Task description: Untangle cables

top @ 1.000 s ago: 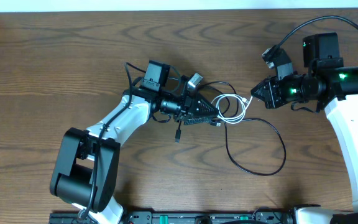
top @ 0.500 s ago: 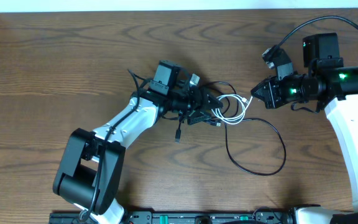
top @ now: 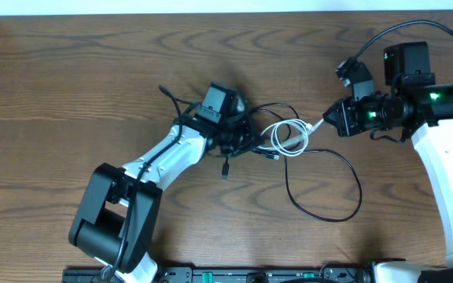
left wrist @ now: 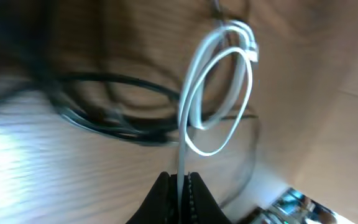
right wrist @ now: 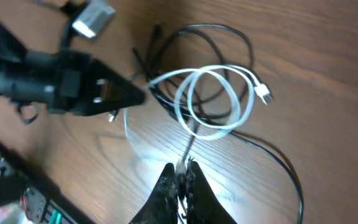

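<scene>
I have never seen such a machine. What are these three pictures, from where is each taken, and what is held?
A robot's left arm and right arm work at a wooden table. One picture looks down from above; the other two come from a camera on each wrist, looking along its gripper. On the table lie a coiled white cable and a long black cable, overlapping. The left gripper is shut on the white cable beside its coil; the right gripper is shut on it too, farther along.
</scene>
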